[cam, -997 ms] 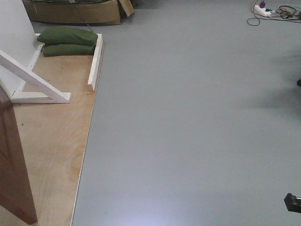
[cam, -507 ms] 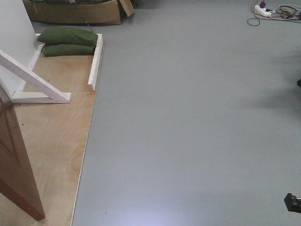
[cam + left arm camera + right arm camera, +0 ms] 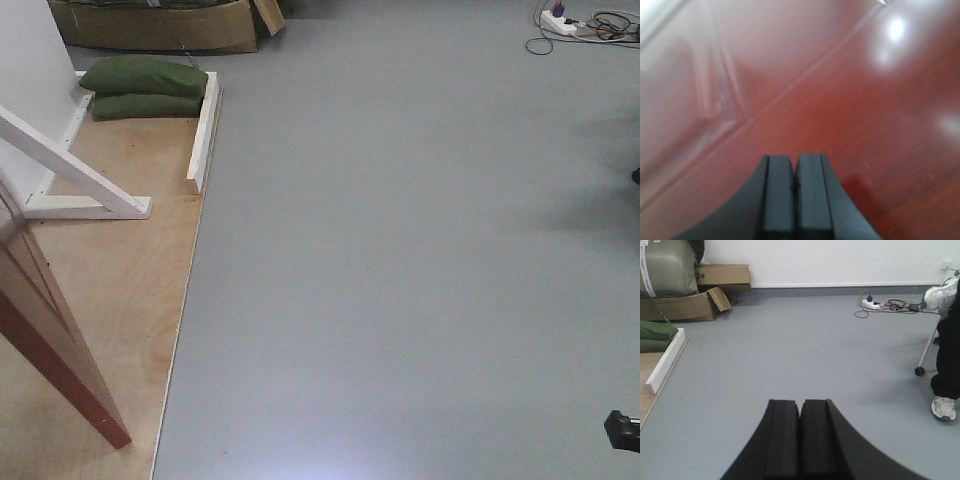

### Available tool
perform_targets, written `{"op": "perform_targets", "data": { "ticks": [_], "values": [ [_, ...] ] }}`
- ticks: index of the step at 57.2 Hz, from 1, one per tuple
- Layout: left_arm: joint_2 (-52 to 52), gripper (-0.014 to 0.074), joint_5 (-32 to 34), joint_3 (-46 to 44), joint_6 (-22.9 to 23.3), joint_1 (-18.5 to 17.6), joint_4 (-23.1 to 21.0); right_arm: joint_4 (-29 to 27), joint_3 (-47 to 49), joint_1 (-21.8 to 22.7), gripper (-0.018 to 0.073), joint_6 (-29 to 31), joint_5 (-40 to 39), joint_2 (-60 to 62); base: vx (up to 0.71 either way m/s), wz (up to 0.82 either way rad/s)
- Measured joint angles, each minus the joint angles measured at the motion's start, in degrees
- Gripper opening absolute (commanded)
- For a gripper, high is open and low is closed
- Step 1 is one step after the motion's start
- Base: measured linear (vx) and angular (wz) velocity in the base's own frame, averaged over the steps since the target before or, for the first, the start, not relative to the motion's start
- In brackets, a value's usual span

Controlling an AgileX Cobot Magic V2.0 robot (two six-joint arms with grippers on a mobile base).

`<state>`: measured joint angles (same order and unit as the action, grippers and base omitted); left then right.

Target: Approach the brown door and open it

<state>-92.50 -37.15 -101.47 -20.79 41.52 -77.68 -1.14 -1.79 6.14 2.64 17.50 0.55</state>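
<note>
The brown door [image 3: 45, 320] shows as a glossy reddish-brown slab at the lower left of the front view, its bottom corner out over the plywood floor panel [image 3: 120, 280]. In the left wrist view the brown door [image 3: 850, 90] fills the whole frame, with a recessed panel edge running diagonally. My left gripper [image 3: 795, 162] is shut, empty, its tips close against the door face. My right gripper [image 3: 800, 405] is shut with nothing in it, held above bare grey floor. The door's handle is out of view.
White frame braces [image 3: 75, 170] stand on the plywood at left, with green sandbags [image 3: 145, 88] and a cardboard box [image 3: 160, 25] behind. A power strip with cables [image 3: 575, 22] lies far right. A person's leg and shoe [image 3: 944, 390] and a chair wheel [image 3: 919, 371] are at right.
The door's bottom edge has swung rightward and farther out over the plywood across the three front views. Nothing else has moved.
</note>
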Motion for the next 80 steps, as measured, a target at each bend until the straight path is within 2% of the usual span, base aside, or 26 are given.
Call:
{"op": "perform_targets", "data": {
  "ticks": [34,54,62,80],
  "values": [
    [0.0,-0.0003,2.0,-0.1,-0.3,-13.2,0.2,0.0,0.0,0.0,0.0,0.0,0.0,0.0,0.0,0.0],
    [0.0,-0.0003,0.4,-0.1,-0.3,-20.6,0.2,0.0,0.0,0.0,0.0,0.0,0.0,0.0,0.0,0.0],
    [0.0,-0.0003,-0.1,-0.1,-0.3,-21.8,0.2,0.0,0.0,0.0,0.0,0.0,0.0,0.0,0.0,0.0],
    [0.0,-0.0003,-0.1,-0.1,-0.3,-21.8,0.2,0.0,0.0,0.0,0.0,0.0,0.0,0.0,0.0,0.0]
  ]
}}
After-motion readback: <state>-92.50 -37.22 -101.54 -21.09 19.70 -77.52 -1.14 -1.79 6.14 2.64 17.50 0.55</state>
